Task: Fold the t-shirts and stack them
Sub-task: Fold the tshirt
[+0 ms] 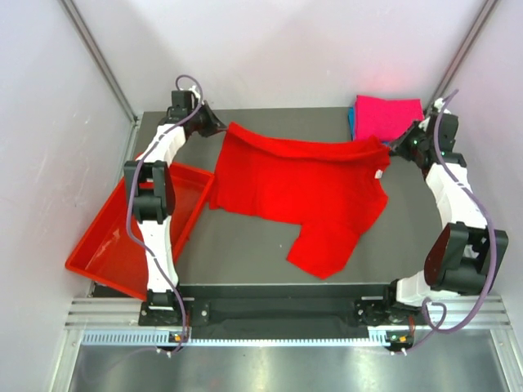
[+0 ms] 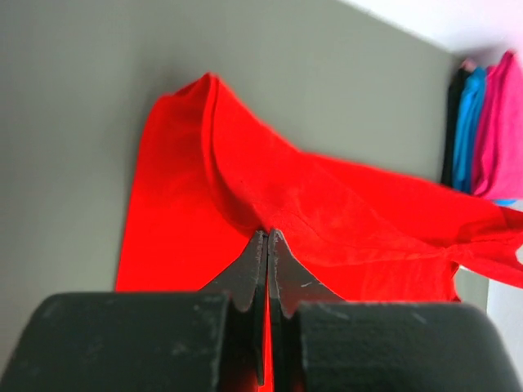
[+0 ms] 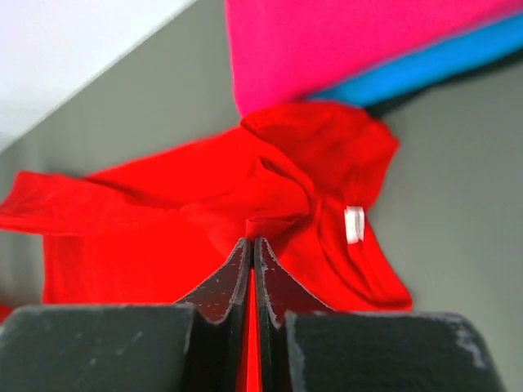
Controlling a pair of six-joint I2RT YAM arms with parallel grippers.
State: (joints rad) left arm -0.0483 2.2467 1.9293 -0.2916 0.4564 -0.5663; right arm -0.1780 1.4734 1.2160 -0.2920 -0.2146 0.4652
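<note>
left hand (image 2: 267, 234) and right hand (image 3: 251, 242) each pinch the red t-shirt (image 1: 302, 184) at its far edge.

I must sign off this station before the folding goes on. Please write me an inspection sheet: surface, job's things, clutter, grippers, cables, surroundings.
Surface: dark grey table top, flat, no spill seen.
Job's things: bright red cloth t-shirt, half spread, far edge pinched at both ends; folded stack in the far right corner, magenta-pink cloth shirt on top, teal-blue cloth shirt under it, black cloth shirt lowest.
Clutter: rigid red plastic tray, askew, overhanging the left table edge.
Grippers: left gripper shut on the red t-shirt; right gripper likewise.
Cables: purple cable along each arm, none seen on the cloth.
Surroundings: white enclosure walls; metal rail at the near edge.
</note>
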